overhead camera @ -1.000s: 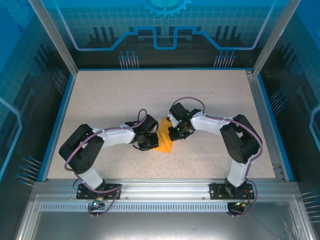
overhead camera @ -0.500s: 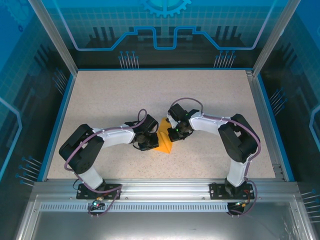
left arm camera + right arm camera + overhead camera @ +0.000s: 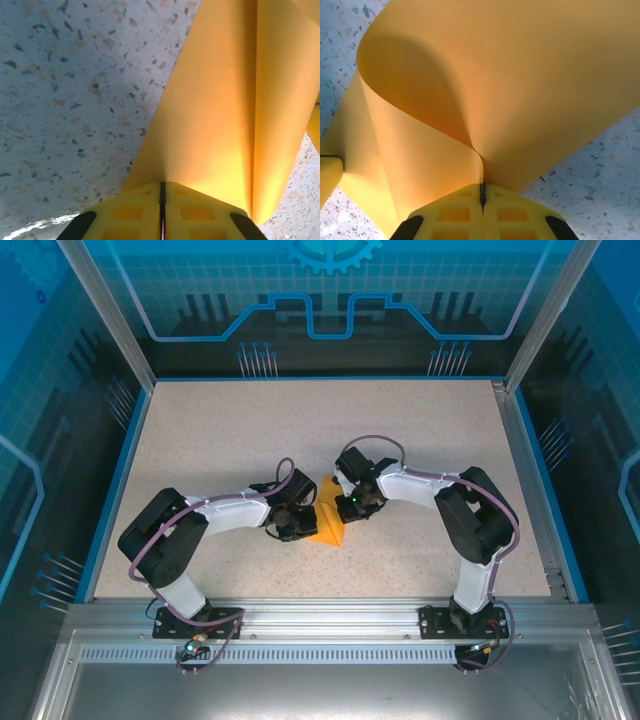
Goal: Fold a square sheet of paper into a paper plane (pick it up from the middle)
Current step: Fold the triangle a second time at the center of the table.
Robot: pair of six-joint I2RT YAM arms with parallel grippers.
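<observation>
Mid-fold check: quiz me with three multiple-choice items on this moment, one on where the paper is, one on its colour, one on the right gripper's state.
1. Where is the square sheet of paper?
A) mid-way across the table, between the left gripper and the right gripper
B) at the far left corner
C) at the near right edge

2. What colour is it?
A) blue
B) white
C) orange

3. The right gripper is:
A) wide open above the paper
B) shut on the paper
C) shut on nothing

Answers:
1 A: the top view shows it between the two wrists.
2 C: it is orange in every view.
3 B: its yellow fingers meet with the curled sheet pinched between them.
</observation>
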